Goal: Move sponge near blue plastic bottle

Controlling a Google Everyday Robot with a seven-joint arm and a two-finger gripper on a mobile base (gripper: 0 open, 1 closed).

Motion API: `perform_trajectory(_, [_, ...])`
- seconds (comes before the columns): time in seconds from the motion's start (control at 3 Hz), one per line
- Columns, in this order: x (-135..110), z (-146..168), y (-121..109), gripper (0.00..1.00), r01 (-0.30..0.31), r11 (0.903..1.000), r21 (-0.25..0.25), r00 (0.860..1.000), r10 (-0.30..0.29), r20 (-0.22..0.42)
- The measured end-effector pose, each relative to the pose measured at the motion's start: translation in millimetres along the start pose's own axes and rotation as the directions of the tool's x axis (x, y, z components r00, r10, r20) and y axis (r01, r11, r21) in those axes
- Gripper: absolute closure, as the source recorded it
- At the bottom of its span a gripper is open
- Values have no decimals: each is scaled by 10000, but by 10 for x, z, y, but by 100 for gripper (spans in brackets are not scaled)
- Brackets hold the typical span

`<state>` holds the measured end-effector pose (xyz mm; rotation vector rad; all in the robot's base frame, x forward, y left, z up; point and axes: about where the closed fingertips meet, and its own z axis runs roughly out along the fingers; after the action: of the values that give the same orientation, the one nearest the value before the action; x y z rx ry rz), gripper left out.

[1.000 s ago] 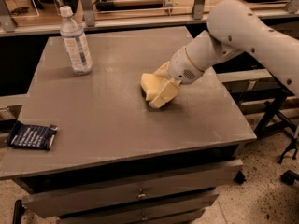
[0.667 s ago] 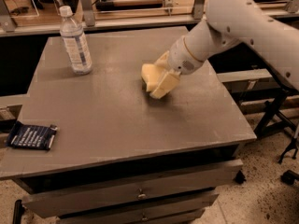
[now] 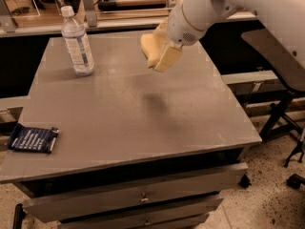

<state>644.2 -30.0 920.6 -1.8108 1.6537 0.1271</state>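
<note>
The sponge [image 3: 148, 46], a pale yellow foam block, is held in the air above the far middle of the grey table [image 3: 143, 113]. My gripper [image 3: 158, 60] is shut on it, with one flat pale-yellow finger [image 3: 168, 57] showing on its right side. The sponge's shadow falls on the tabletop below. The blue plastic bottle [image 3: 77, 43], clear with a white cap and a white-and-blue label, stands upright at the table's far left, well to the left of the sponge.
A flat dark-blue packet [image 3: 32, 138] lies at the table's front left edge. Drawers run under the tabletop. A railing and a shelf stand behind the table, and a dark stand's legs are on the floor at the right.
My gripper has lifted the sponge off the tabletop and carried it up and toward the far left, closer to the bottle. The bottle and the packet have not moved.
</note>
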Motion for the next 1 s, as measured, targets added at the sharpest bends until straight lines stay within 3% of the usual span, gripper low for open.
perform_trajectory(0.33, [46, 142, -224, 100, 125, 9999, -9, 9998, -125, -172])
perform_trajectory(1.0, [-247, 641, -496, 100, 648, 9967, -481, 9948, -607, 822])
